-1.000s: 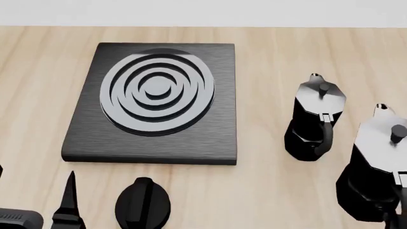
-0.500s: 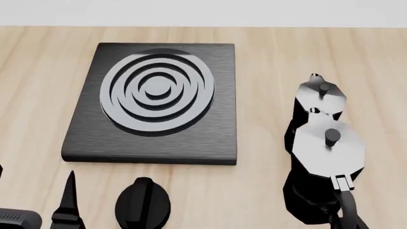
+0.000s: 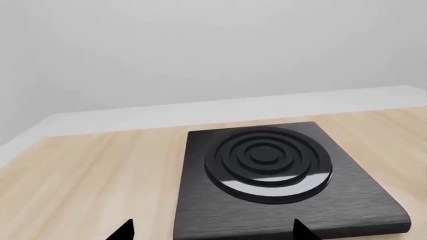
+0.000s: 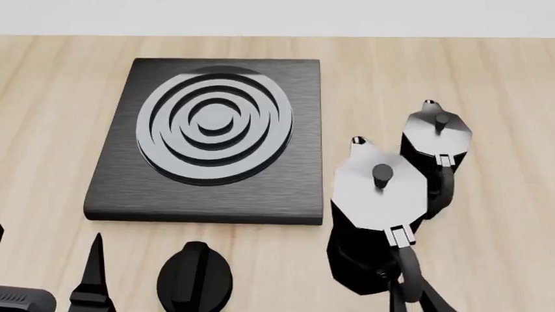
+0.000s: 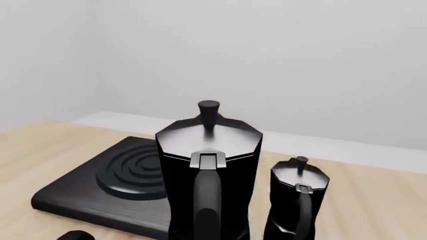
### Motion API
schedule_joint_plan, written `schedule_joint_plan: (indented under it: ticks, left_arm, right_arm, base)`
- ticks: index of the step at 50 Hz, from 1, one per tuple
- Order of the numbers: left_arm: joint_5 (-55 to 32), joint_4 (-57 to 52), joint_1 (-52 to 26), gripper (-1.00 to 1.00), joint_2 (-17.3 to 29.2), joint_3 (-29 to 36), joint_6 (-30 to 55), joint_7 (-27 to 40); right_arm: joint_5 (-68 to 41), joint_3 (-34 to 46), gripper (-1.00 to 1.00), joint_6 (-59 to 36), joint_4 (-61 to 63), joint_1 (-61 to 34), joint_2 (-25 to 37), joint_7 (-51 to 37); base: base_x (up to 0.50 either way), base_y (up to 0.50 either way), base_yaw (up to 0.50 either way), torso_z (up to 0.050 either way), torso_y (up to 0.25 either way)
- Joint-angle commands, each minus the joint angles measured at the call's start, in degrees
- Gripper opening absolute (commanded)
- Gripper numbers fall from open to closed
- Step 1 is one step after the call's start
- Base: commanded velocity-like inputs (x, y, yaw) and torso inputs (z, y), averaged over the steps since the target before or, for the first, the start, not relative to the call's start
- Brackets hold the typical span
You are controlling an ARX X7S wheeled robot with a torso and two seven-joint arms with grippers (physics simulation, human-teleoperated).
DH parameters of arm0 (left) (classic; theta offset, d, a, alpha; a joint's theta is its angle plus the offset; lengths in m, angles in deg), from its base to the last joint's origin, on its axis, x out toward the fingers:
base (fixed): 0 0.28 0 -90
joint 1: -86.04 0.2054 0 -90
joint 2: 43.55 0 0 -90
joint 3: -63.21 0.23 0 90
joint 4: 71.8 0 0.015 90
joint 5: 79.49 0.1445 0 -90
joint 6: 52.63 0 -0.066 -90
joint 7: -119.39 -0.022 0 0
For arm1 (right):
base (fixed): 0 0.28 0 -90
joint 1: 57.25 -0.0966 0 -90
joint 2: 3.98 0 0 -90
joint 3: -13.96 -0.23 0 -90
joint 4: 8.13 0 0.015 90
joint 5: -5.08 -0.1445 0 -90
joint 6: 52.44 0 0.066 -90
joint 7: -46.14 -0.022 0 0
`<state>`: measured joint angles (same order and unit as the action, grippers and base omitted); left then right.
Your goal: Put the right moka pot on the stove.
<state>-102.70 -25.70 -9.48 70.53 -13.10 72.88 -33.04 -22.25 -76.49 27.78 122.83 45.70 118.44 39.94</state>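
The right moka pot (image 4: 377, 214), black and faceted with a glossy lid and small knob, hangs above the table just off the stove's (image 4: 208, 140) near right corner. My right gripper (image 4: 406, 296) is shut on its curved handle (image 5: 207, 200); the fingers are mostly hidden at the frame's bottom edge. The stove is a flat black slab with raised concentric rings (image 3: 267, 160), and nothing stands on it. My left gripper (image 3: 213, 232) is open and holds nothing, its fingertips (image 3: 123, 231) wide apart before the stove's near edge.
The second identical moka pot (image 4: 436, 153) stands on the wooden table right behind the held one, also in the right wrist view (image 5: 299, 200). A small round black knob (image 4: 195, 276) lies in front of the stove. A left finger (image 4: 93, 273) shows at bottom left.
The held moka pot has travelled left from the frame's right edge, past the other pot, to just right of the stove. The left gripper, stove and second pot have stayed still.
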Motion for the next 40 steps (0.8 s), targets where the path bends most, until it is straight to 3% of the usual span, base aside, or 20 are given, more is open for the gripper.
schedule_joint_plan:
  ticks: [1, 40]
  left_arm:
    - [0.0, 0.1, 0.1, 1.00, 0.2, 0.2, -0.4, 0.0]
    - [-0.3, 0.2, 0.3, 1.00, 0.8, 0.5, -1.4, 0.3]
  right_arm:
    - [0.9, 3.1, -1.00, -2.2, 0.9, -4.8, -0.4, 0.3]
    - [0.2, 11.7, -1.00, -15.3, -2.6, -25.0, -3.1, -1.4]
  base:
    - [0.00, 0.00, 0.00, 0.000, 0.000]
    - [0.00, 0.00, 0.00, 0.000, 0.001]
